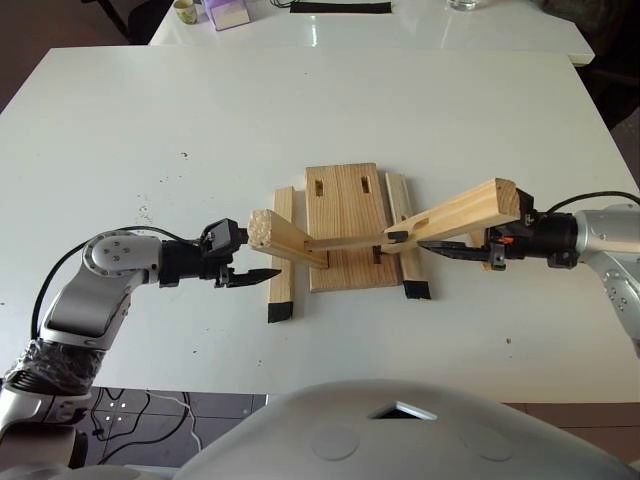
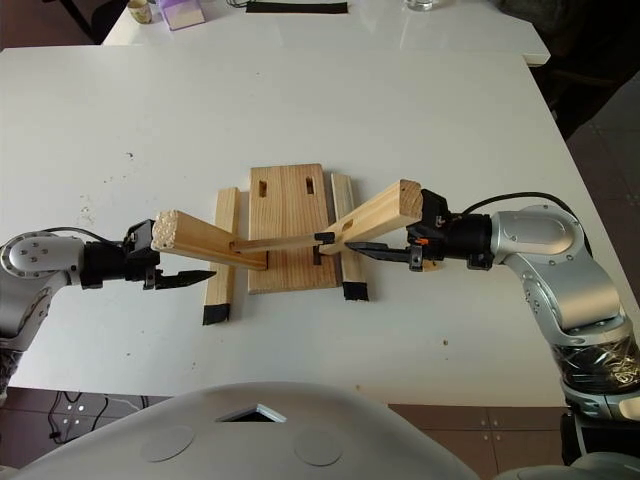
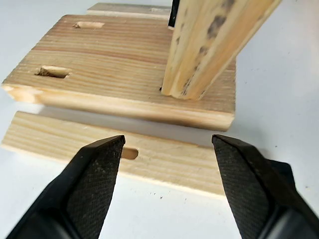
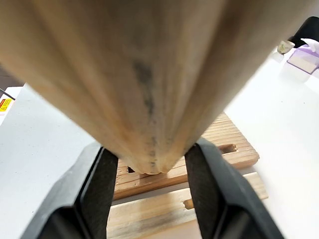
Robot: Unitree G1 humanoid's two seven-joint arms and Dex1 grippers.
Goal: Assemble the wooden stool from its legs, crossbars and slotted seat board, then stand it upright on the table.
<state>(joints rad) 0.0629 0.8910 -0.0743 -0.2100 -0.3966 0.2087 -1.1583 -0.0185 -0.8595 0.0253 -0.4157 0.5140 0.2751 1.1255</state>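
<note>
The slotted seat board [image 1: 345, 215] lies flat mid-table, with one loose leg [image 1: 283, 285] flat along its left side and another [image 1: 410, 255] along its right. Above the board, two legs lean outward in a V, joined by a crossbar [image 1: 345, 243]. The left one [image 1: 278, 236] tips toward my left arm. My left gripper [image 1: 262, 273] is open just beside and below it, holding nothing; its fingers [image 3: 94, 169] are spread along the flat leg [image 3: 164, 162], above it. My right gripper [image 4: 149, 149] is shut on the right tilted leg [image 1: 465, 212], fingers [image 4: 102, 179] pressing both sides.
The white table [image 1: 150, 130] has wide free room around the parts. Its front edge runs close to both arms. On a second table behind stand a cup [image 1: 185, 10], a purple box [image 1: 230, 12] and a black strip [image 1: 340, 7].
</note>
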